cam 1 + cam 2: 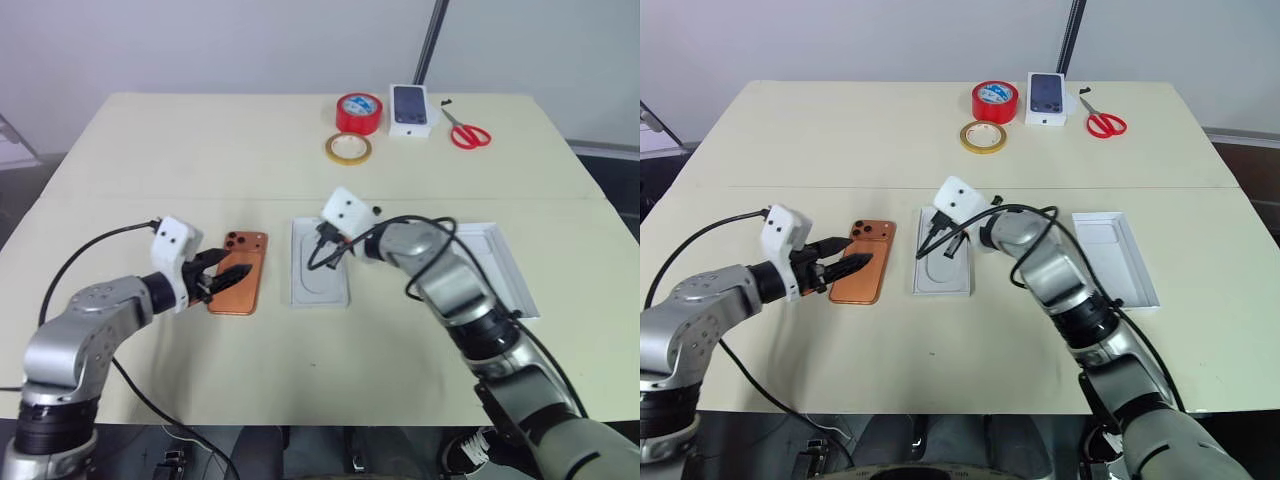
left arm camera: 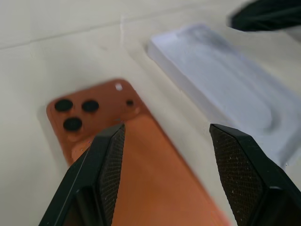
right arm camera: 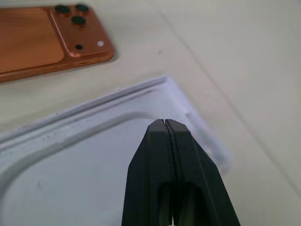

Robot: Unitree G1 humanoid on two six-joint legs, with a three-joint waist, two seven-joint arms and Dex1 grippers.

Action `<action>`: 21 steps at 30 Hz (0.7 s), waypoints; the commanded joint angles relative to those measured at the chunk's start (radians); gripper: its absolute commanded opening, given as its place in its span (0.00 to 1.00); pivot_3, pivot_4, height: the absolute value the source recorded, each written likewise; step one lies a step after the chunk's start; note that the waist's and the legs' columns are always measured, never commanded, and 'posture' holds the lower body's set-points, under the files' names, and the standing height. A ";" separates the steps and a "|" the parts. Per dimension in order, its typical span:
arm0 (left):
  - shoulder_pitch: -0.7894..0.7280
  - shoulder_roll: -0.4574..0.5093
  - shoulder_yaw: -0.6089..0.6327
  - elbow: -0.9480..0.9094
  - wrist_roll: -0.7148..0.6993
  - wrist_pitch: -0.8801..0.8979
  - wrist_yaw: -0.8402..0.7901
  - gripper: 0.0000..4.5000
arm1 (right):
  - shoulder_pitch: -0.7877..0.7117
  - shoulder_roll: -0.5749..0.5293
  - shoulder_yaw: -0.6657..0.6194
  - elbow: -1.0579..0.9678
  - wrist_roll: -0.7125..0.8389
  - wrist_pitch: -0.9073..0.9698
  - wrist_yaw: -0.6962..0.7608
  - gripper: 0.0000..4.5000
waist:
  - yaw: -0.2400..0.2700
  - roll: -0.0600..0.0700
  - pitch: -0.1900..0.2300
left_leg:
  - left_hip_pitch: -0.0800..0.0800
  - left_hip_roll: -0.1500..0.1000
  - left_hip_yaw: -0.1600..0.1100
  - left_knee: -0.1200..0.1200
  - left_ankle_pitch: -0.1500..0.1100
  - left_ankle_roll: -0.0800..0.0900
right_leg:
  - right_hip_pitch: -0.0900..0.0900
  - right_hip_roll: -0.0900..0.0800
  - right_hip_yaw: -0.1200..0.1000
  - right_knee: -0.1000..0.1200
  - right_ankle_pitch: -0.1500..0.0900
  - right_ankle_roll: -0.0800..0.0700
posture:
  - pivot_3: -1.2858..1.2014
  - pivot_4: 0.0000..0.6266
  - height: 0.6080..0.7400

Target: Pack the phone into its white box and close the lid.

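Observation:
The orange phone [image 1: 243,275] lies flat, back up, lenses at its far end. My left gripper [image 1: 230,272] hovers low over its near half, open, the fingers [image 2: 110,155] spread above the phone [image 2: 155,174] and holding nothing. Right beside the phone is the white box [image 1: 320,270] with a rounded recess. My right gripper [image 3: 164,123] is shut, its tips above the box [image 3: 70,160] by a corner of the recess. The lid [image 1: 1118,258], a plain white tray, lies open side up further right.
At the table's far side stand a red tape roll [image 1: 358,112], a yellow tape ring [image 1: 347,148], a box printed with a dark phone [image 1: 413,108] and red-handled scissors [image 1: 468,133]. Black cables trail from both wrists over the table.

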 commanded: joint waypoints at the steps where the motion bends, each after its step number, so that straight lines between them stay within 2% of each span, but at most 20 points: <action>1: 0.027 0.034 -0.003 -0.017 0.013 -0.087 -0.063 0.66 | -0.048 0.046 -0.001 0.075 -0.026 -0.024 -0.035 0.00 | 0.000 0.000 0.000 | 0.000 0.000 0.000 0.000 0.000 0.001 | 0.000 0.000 0.000 0.000 0.000 0.000 | 0.52 0.24 1.00; 6: 0.065 0.040 -0.006 -0.037 0.019 -0.119 -0.067 0.66 | -0.062 0.060 0.028 0.182 -0.088 -0.043 -0.071 0.00 | -0.004 0.000 0.000 | 0.000 0.000 0.000 0.000 -0.001 0.001 | -0.001 0.000 0.000 0.001 0.000 0.000 | 0.52 0.24 1.00; 13: 0.096 0.013 -0.001 -0.067 -0.008 -0.103 -0.037 0.66 | -0.033 0.043 0.026 0.160 -0.135 -0.086 -0.078 0.00 | -0.005 0.000 0.000 | 0.000 0.000 0.000 0.000 -0.001 0.002 | -0.002 0.000 0.000 0.002 0.000 0.000 | 0.52 0.24 1.00; 17: 0.095 -0.012 0.035 -0.066 -0.044 -0.063 0.005 0.66 | -0.004 0.031 0.005 0.064 -0.109 -0.113 -0.035 0.00 | -0.005 0.000 0.000 | 0.000 0.000 0.000 0.000 -0.001 0.002 | -0.001 0.000 0.000 0.002 0.000 0.000 | 0.52 0.24 1.00; 21: 0.027 -0.037 0.167 0.006 -0.141 0.111 0.138 0.66 | 0.014 0.028 -0.008 -0.124 -0.006 -0.044 0.091 0.00 | -0.008 0.000 0.000 | -0.001 0.001 0.000 0.000 -0.001 0.002 | -0.002 0.001 0.000 0.002 0.000 0.000 | 0.52 0.24 1.00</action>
